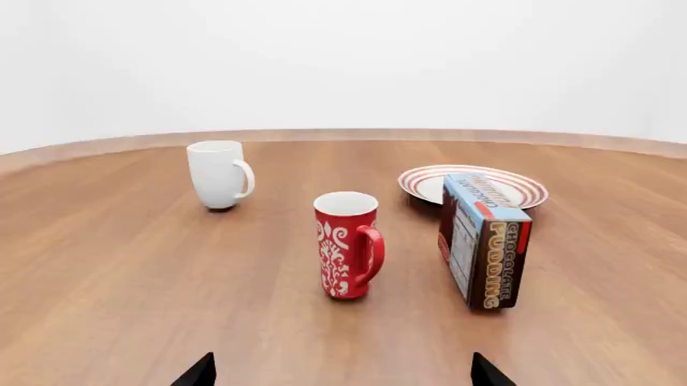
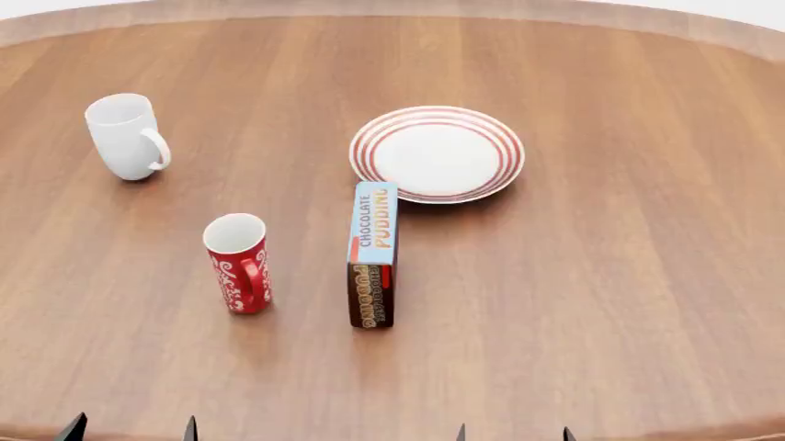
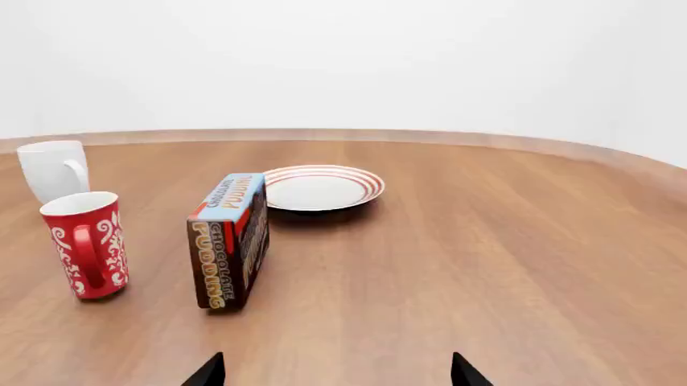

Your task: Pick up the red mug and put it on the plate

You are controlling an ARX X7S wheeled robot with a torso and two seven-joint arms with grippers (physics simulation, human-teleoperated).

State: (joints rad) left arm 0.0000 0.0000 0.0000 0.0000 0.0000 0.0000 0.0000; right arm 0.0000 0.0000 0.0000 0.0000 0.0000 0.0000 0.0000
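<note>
The red mug (image 2: 238, 263) with its white pattern stands upright on the wooden table (image 2: 613, 276), left of centre, handle turned toward me. It also shows in the wrist views as the red mug (image 1: 347, 244) and the red mug (image 3: 87, 244). The plate (image 2: 437, 152), white with red rings, lies farther back and to the right, empty; it also appears as the plate (image 1: 474, 186) and the plate (image 3: 321, 187). My left gripper (image 2: 131, 429) is open at the near edge, in front of the mug and well short of it. My right gripper (image 2: 513, 433) is open too, holding nothing.
A chocolate pudding box (image 2: 373, 253) stands on edge between the mug and the plate. A plain white mug (image 2: 127, 136) stands at the back left. The table's curved far edge (image 2: 392, 9) runs along the top.
</note>
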